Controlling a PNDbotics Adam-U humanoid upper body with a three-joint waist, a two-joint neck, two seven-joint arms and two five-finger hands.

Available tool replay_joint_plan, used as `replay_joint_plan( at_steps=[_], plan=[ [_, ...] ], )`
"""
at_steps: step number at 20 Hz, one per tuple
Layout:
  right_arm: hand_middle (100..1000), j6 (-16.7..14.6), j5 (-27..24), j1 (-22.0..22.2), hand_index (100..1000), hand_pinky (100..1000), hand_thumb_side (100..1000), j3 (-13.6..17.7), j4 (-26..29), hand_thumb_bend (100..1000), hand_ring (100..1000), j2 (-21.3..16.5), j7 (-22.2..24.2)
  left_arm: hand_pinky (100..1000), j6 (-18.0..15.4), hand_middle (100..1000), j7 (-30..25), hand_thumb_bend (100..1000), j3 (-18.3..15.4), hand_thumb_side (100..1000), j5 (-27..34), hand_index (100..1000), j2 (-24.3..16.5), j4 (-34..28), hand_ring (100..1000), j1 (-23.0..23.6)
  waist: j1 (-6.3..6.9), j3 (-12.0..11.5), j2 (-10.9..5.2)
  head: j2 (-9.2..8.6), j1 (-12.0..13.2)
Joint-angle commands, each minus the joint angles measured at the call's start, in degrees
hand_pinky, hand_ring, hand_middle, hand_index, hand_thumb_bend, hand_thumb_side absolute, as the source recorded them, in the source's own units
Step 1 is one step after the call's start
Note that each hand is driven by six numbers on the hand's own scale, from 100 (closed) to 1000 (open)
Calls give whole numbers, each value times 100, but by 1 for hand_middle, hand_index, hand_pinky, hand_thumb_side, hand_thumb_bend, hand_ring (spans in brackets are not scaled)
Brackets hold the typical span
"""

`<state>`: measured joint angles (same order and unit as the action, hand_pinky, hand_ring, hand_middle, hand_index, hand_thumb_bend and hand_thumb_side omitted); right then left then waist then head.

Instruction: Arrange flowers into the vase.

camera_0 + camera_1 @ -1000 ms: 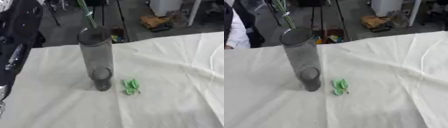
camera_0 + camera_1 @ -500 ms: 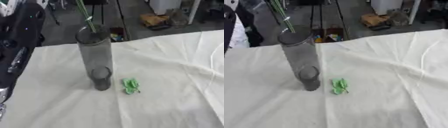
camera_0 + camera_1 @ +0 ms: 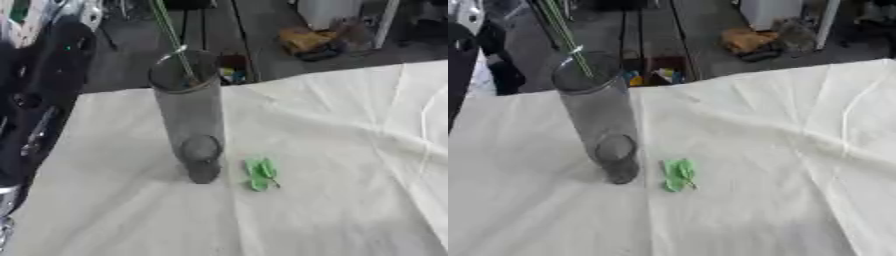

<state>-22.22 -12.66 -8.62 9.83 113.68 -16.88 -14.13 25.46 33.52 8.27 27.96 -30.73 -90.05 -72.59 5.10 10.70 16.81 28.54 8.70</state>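
1. Risk of tipping: the vase [image 3: 191, 117] is a tall, narrow, clear cylinder standing upright on the white tablecloth [image 3: 350, 150]. In my judgement, sideways pressure from the green stems [image 3: 171, 37] against its rim could topple it.
2. Risk of a miss: the stems slant down from above the picture's top edge, and their lower ends sit just inside the vase mouth. If they lift or swing, they may catch the rim or drop outside.
3. Loose material: a small green leafy piece [image 3: 261, 173] lies on the cloth just beside the vase base, apart from it.
4. Hands: only the left hand shows, so I cannot tell the state of the right hand's fingers. The dark left hand [image 3: 39, 100] runs along the left edge.
5. Count: one vase; a thin bundle of stems, number indistinguishable; one leafy piece; no blooms visible.
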Motion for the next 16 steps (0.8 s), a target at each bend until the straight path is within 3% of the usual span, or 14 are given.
replay_joint_plan(
  at_steps=[1,16],
  plan=[
    [248,-15,-17,-70,540,222,933,7,91,100,341,-47,30,100,4,100,-29,100,-2,880,-37,100,-41,-126,100,-68,-31,19,-60,-81,18],
    [246,26,-16,-94,541,224,937,16,91,100,342,-11,59,100,106,100,-72,100,106,877,-158,100,44,-296,100,47,-23,22,-4,-124,-9]
  ],
)
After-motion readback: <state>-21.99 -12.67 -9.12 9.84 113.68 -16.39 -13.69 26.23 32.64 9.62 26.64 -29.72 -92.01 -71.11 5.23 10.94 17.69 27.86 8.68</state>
